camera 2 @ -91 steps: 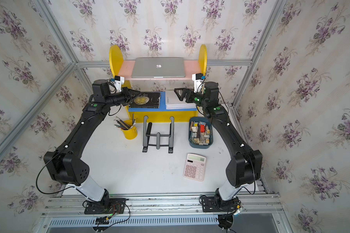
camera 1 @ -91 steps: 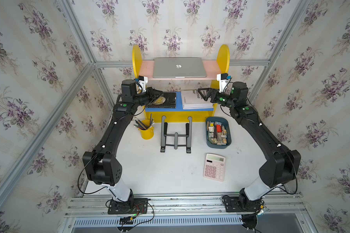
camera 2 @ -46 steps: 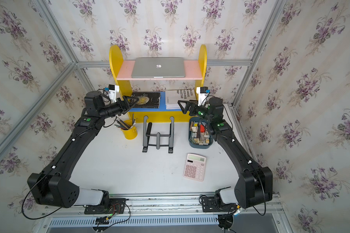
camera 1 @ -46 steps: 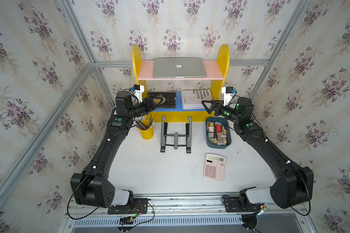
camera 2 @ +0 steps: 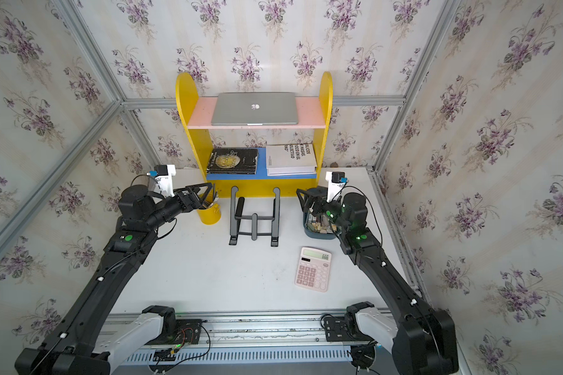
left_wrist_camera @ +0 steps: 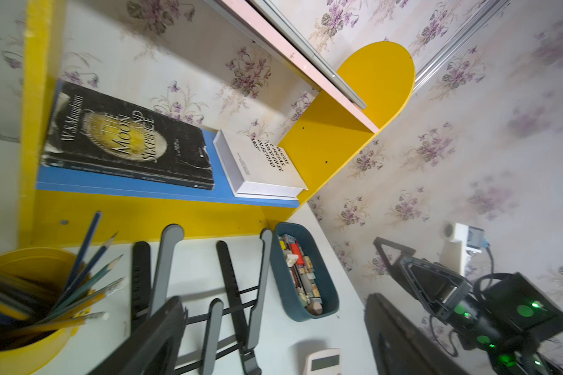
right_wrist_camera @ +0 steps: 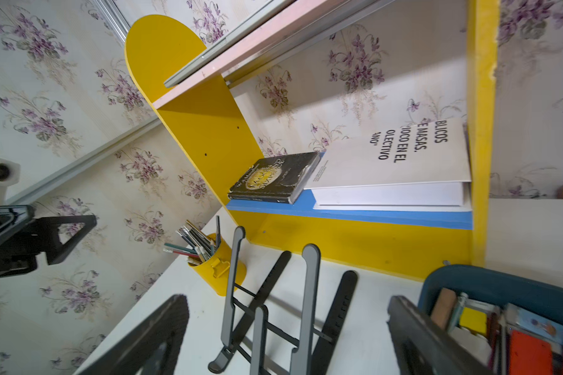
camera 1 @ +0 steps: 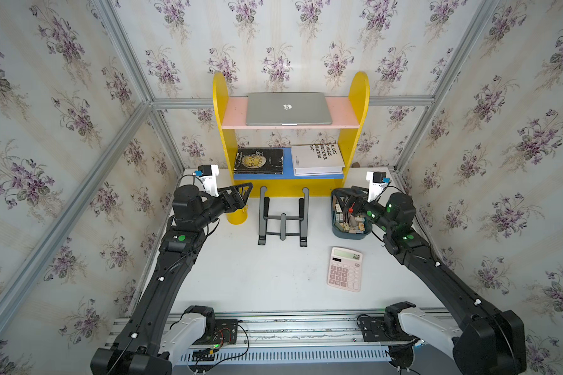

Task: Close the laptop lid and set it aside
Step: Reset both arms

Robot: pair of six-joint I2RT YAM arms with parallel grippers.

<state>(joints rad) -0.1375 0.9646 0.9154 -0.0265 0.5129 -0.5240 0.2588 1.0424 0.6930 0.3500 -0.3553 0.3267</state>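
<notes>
Bright, even, diffuse light fills both top views. The white tabletop (camera 1: 241, 285) shows no hard glare, and only faint, soft shadows lie under the folding stand (camera 1: 282, 224) and the calculator (camera 1: 345, 271). Focus is crisp at centre. Toward 9 and 3 o'clock the wide lens stretches the wallpaper (camera 1: 46, 162), and the picture is dimmer at 6 o'clock. In the wrist views whatever is nearest the lens smears: the pencils (left_wrist_camera: 78, 285), the fingers (left_wrist_camera: 156, 341) of the left gripper (left_wrist_camera: 275, 300), and the fingers (right_wrist_camera: 150, 334) of the right gripper (right_wrist_camera: 288, 300).

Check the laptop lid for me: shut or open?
Shut. The laptop lid lies flat, logo side up, on the pink top shelf; no screen or keys show in both top views.
</notes>
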